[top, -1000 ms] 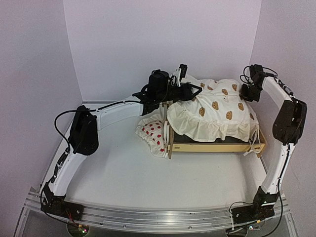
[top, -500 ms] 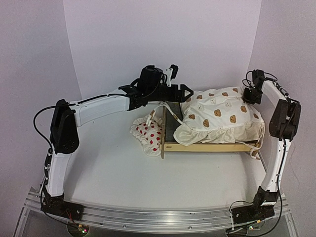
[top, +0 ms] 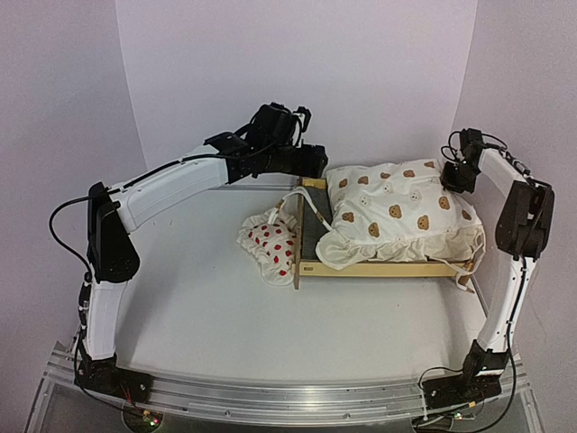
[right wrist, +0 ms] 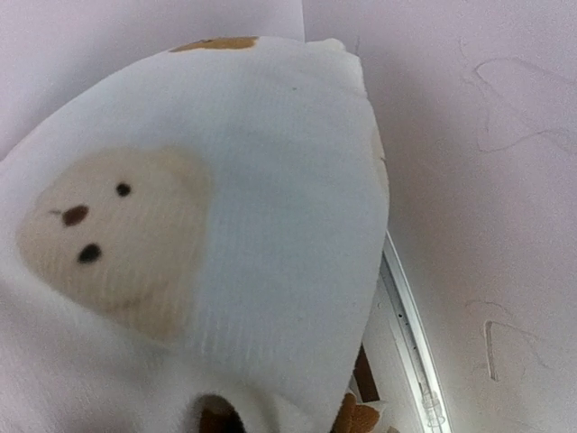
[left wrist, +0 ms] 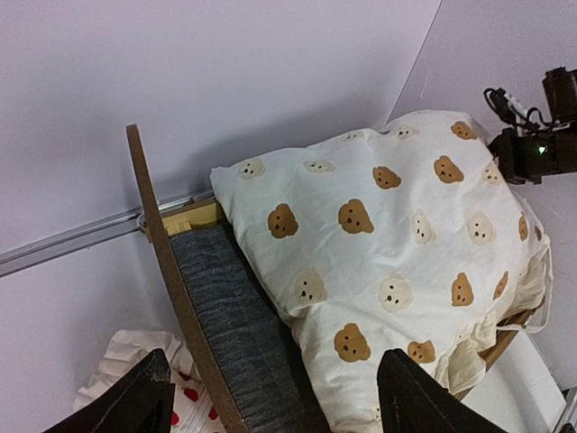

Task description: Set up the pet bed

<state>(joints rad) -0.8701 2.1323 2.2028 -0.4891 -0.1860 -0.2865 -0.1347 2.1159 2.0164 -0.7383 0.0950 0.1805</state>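
Over the headboard end of the pet bed (top: pixel 388 268), the left gripper (top: pixel 311 162) hangs with jaws spread wide, nothing in them, touching nothing. The right gripper (top: pixel 453 174) is pinched tight on the far right corner of the bear-print cushion (top: pixel 397 212) lying on the bed. The bed sits back right on the table (top: pixel 270 316), with a strawberry pillow (top: pixel 270 245) against its headboard.

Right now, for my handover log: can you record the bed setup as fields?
pet bed: upright on table, headboard at left
bear cushion: lying on bed, felt base bare near headboard
strawberry pillow: on table, outside headboard
left fingers: open, raised, holding nothing
right fingers: shut, at cushion's far right corner
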